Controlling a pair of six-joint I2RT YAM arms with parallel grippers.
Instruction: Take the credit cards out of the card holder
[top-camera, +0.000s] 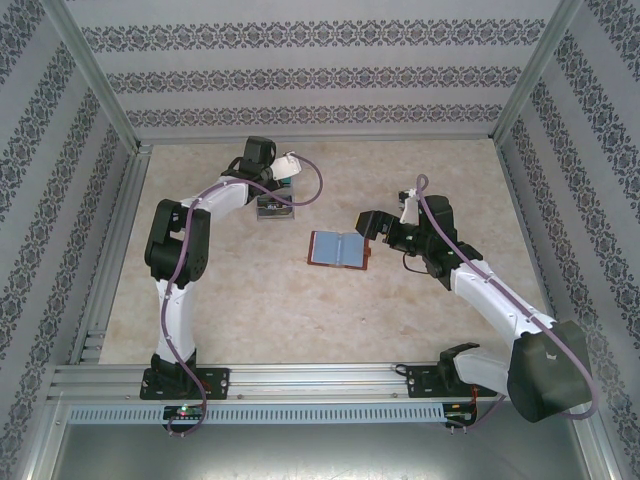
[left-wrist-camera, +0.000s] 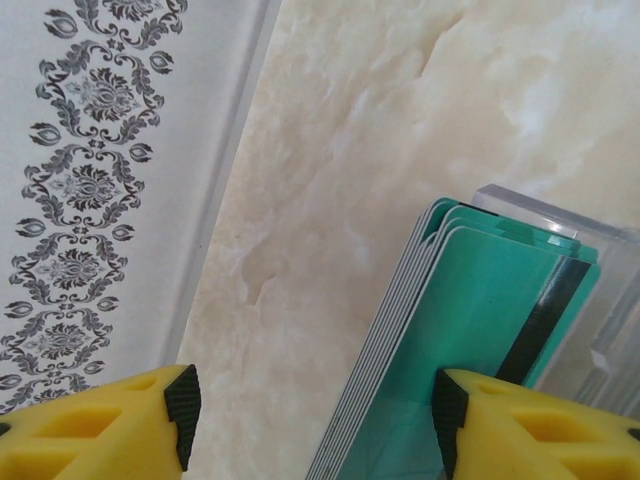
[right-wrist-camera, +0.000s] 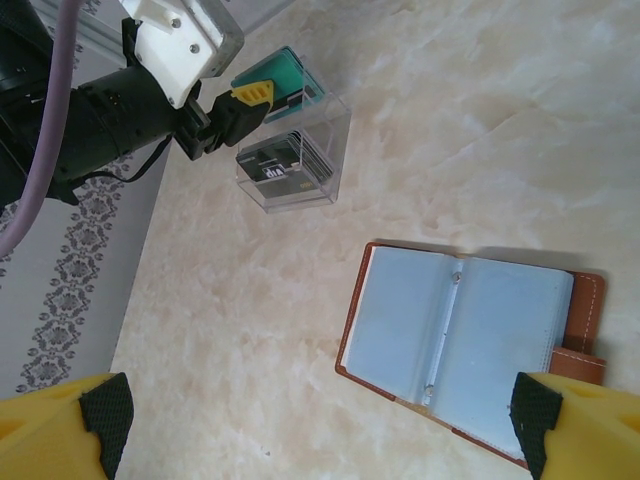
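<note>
Right wrist view: right gripper (right-wrist-camera: 320, 428) spread wide above the open holder (right-wrist-camera: 455, 340).
The holder lies flat at the middle of the table (top-camera: 250, 310), spine running near to far, just left of that gripper, the nearer arm. Its grey-blue pockets (right-wrist-camera: 400, 310) hide whether cards are inside. Farther, toward the far-left corner, the left gripper (left-wrist-camera: 318, 412), fingers apart, hangs over teal cards (left-wrist-camera: 480, 330) in a clear box (left-wrist-camera: 600, 300), which is partly covered.

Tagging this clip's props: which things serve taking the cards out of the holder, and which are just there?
For the job:
- card holder, lying open
- teal cards, standing in the clear box
- left gripper, open at that box

Just there:
- table
- patterned walls
</note>
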